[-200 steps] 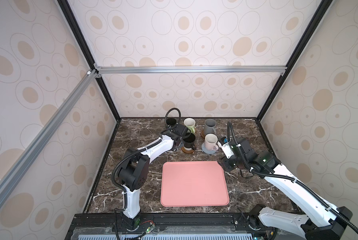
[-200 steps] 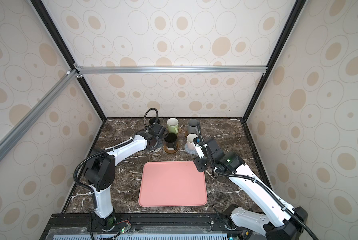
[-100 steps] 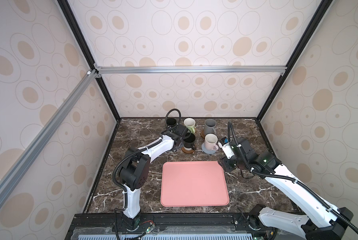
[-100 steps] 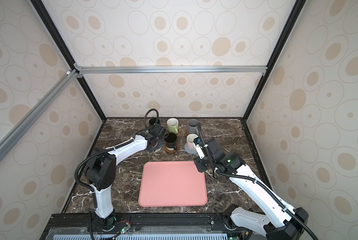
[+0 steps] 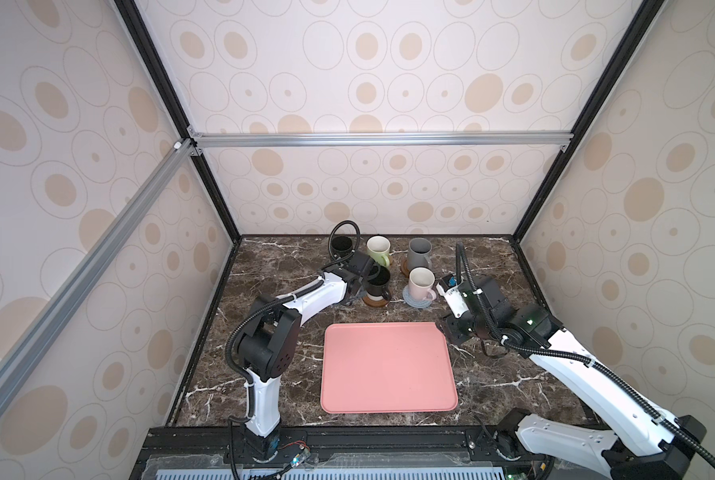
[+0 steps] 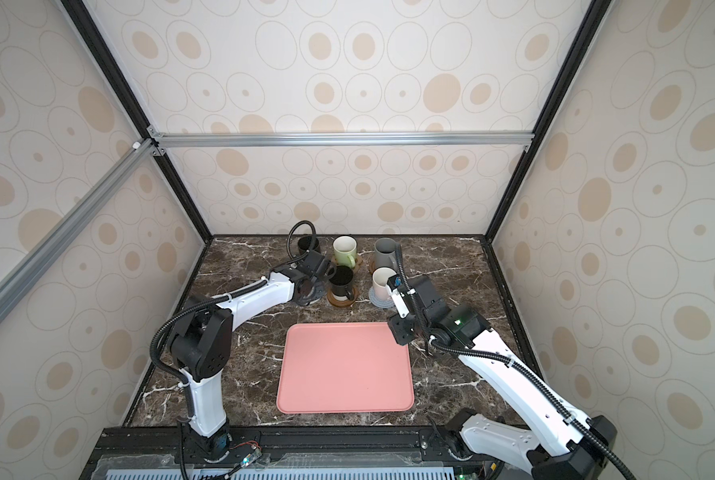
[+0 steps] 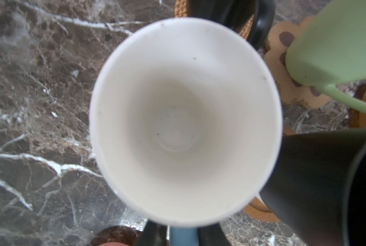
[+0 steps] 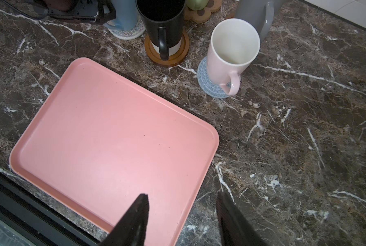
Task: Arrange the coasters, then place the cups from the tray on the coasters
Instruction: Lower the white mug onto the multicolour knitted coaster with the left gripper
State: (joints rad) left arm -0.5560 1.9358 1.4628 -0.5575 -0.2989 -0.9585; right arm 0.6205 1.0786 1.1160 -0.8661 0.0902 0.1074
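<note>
A dark brown marble tabletop point(image 5: 289, 266) fills the floor of the booth. The large flat pink rectangular tray point(image 5: 389, 365) lies in the near middle with nothing on it. Beyond its far edge the cups stand crowded in two rows.

In the far row:
- On the left, a black cup point(image 5: 341, 247) sits on a tan rattan coaster point(image 7: 181, 8).
- A light green cup point(image 5: 378, 248) sits on a tan paw-shaped coaster point(image 7: 284, 70).
- On the right, a grey cup point(image 5: 419, 253) sits on a brown wooden disc point(image 5: 404, 270).

In the near row:
- A black cup with a white base point(image 5: 377, 280) sits on a brown wooden rimmed disc point(image 5: 375, 302).
- To its right, a pink cup with a white inside point(image 5: 420, 284) sits on a grey-blue woven round point(image 5: 418, 301).

The light blue cup with a white inside point(image 8: 124, 15) stands at the left end of the near row, just beside the white-based black cup. It is upright on a light grey woven round coaster point(image 8: 126, 33). In both top views the left arm's wrist covers it.

The left gripper point(image 7: 182, 235) sits over this cup, with a dark finger on either side of the blue handle. Whether they pinch the handle or have let go cannot be told.

The right gripper point(image 8: 182, 213) hangs over the tray's far right corner. Its jaws are spread and nothing is between them.
</note>
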